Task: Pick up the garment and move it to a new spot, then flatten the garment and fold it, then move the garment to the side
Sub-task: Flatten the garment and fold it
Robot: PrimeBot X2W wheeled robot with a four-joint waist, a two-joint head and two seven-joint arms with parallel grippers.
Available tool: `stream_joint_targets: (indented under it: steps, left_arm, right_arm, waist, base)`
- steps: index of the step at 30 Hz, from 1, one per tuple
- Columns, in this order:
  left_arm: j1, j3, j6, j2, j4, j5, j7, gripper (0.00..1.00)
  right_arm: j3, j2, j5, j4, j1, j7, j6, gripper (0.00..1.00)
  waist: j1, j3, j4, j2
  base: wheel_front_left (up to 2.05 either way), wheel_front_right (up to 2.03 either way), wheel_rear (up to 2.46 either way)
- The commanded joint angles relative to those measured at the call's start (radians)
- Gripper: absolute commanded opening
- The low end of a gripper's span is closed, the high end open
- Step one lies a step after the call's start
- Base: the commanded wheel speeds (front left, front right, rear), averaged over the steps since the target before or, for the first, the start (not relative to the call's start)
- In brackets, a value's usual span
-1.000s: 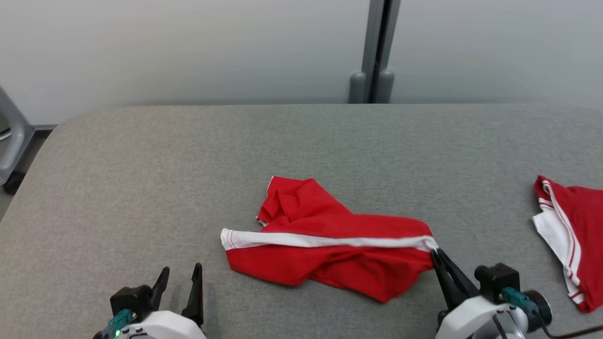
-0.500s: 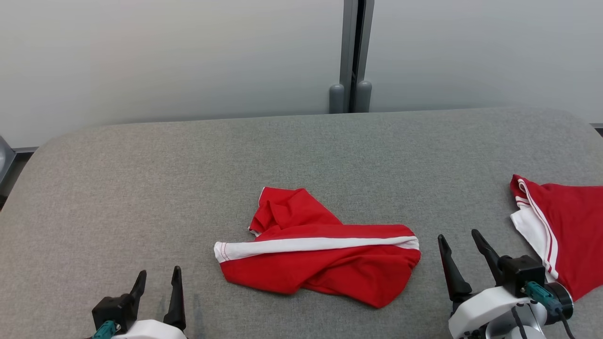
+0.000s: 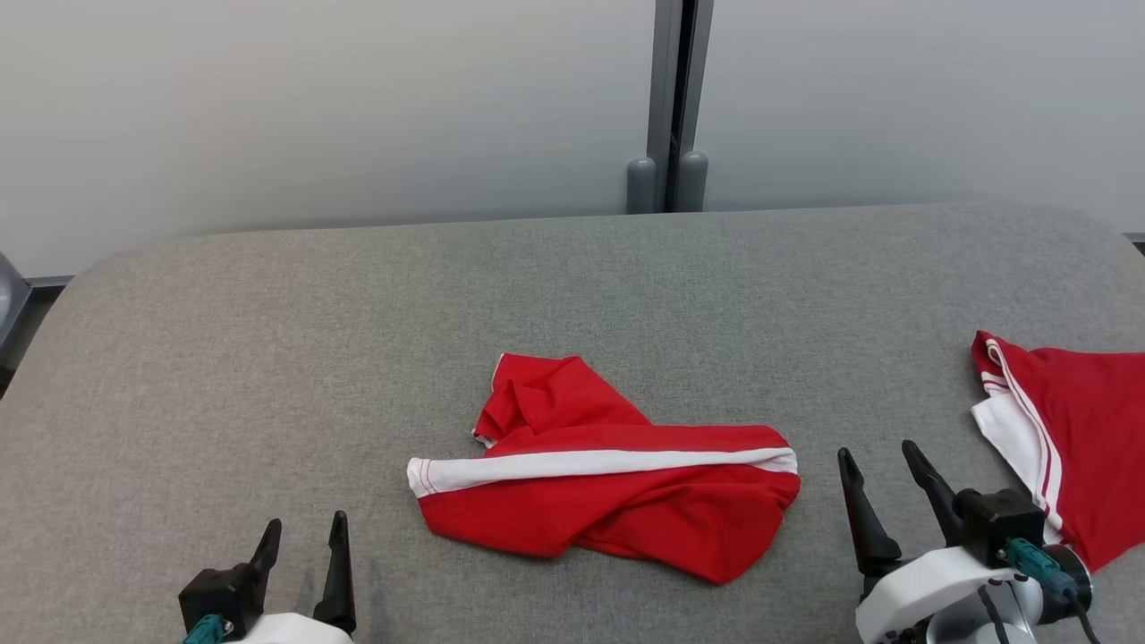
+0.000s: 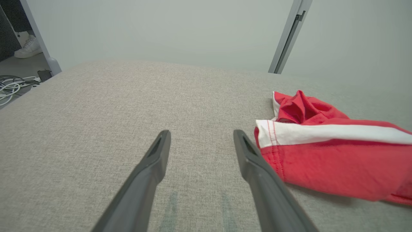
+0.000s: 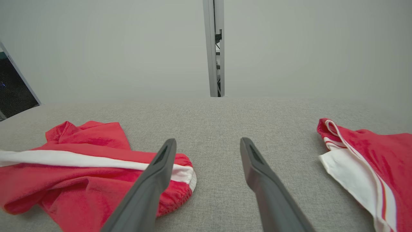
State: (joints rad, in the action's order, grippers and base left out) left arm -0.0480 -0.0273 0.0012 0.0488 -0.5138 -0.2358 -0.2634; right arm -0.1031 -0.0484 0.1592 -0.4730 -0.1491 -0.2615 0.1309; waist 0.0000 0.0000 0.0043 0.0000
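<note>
A pale wall (image 3: 313, 107) runs behind a wide table (image 3: 268, 358) covered in grey cloth, with rounded far corners. The garment (image 3: 626, 510), red with a white band along its length, lies crumpled near the middle of the table, towards my near edge. The band runs left to right, and a bunched red fold rises behind it at the left end. A second red garment (image 3: 1082, 447) with white trim and thin white stripes lies well apart at the table's right edge, partly cut off by the head view.

My right end effector (image 3: 875, 450) sits low at the near right, between the two garments, with its fingers spread wide and nothing between them. Its left finger is just beside the right end of the white band, and in the head view a strip of bare table separates them. My left end effector (image 3: 307, 521) is at the near left, also spread wide and empty, its fingers over bare table just left of the garment's banded end.

A grey post (image 3: 680, 89) splits the wall behind the table. In the left wrist view, loose cables (image 4: 13, 85) and a white shoe (image 4: 29, 48) show on the floor beyond the table's corner.
</note>
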Motion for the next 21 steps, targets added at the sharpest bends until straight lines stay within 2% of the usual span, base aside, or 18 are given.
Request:
stream_joint_targets:
  steps: [1,7,16,21]
  left_arm:
    - [-0.005,0.001,0.005,0.004,0.002,0.004,-0.001,1.00]
    - [-0.017,0.001,-0.001,0.004,0.004,-0.006,-0.001,1.00]
    - [-0.096,-0.062,-0.105,0.004,-0.042,-0.155,-0.001,1.00]
    - [-0.146,-0.109,-0.127,0.005,-0.103,-0.241,-0.001,1.00]
  right_arm:
    - [0.005,-0.005,0.003,-0.004,0.008,-0.005,0.000,1.00]
    - [0.017,-0.005,0.002,-0.010,0.011,-0.005,0.000,1.00]
    - [0.002,-0.005,0.004,-0.002,-0.026,-0.005,0.000,1.00]
    - [-0.007,-0.006,0.004,-0.003,-0.039,-0.005,0.000,1.00]
  waist:
    - [0.0000,0.001,-0.001,0.0000]
    - [0.0000,0.011,-0.007,0.0000]
    - [0.0000,0.072,-0.037,0.0000]
    - [0.0000,0.103,-0.063,0.0000]
  base:
    - [0.00,0.00,0.00]
    - [0.00,0.00,0.00]
    - [0.00,0.00,0.00]
    - [0.00,0.00,0.00]
